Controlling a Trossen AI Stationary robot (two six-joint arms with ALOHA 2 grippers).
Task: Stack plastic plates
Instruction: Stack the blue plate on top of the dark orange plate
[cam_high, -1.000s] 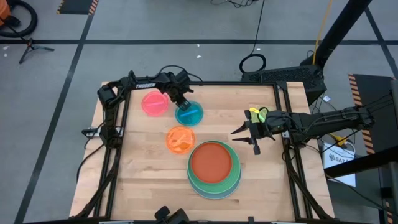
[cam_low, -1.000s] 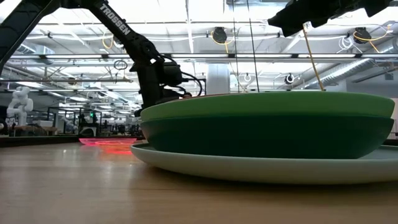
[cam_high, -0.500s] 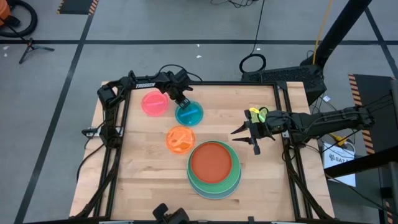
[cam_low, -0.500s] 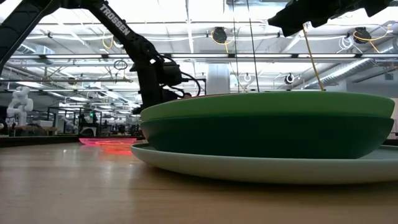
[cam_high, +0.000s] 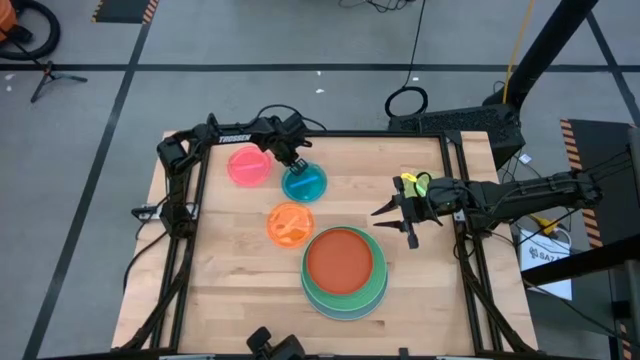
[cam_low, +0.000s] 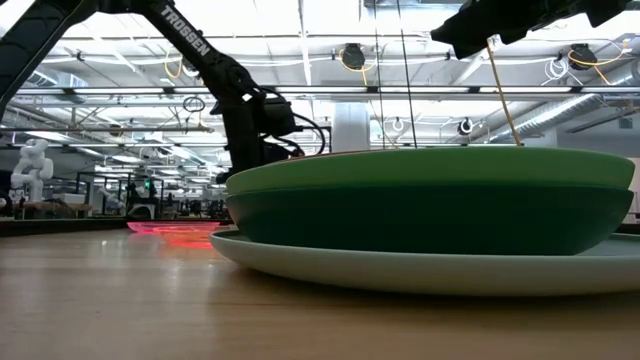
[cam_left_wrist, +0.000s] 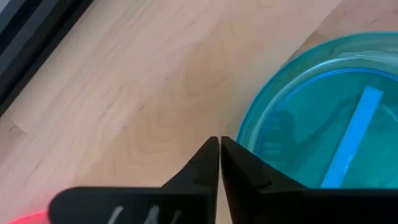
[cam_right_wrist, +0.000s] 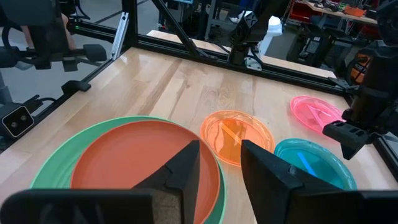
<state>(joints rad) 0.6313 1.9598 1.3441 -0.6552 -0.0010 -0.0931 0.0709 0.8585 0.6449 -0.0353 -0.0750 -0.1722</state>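
Counting the plates gives three small ones lying singly and one stack: the pink plate (cam_high: 247, 166) near the worktop's (cam_high: 240, 270) far left corner, the cyan plate (cam_high: 304, 183) just beside it, and the orange plate (cam_high: 290, 224) toward the middle. The stack near the front edge shows a red-orange plate (cam_high: 344, 260) on top, nested in a light green plate (cam_low: 430, 166), a dark green plate (cam_low: 430, 220) and a pale plate (cam_low: 420, 268) at the base. The left gripper (cam_left_wrist: 219, 163), fingers together, sits at the cyan plate's rim. The right gripper (cam_high: 394, 219), fingers apart, hovers near the right edge.
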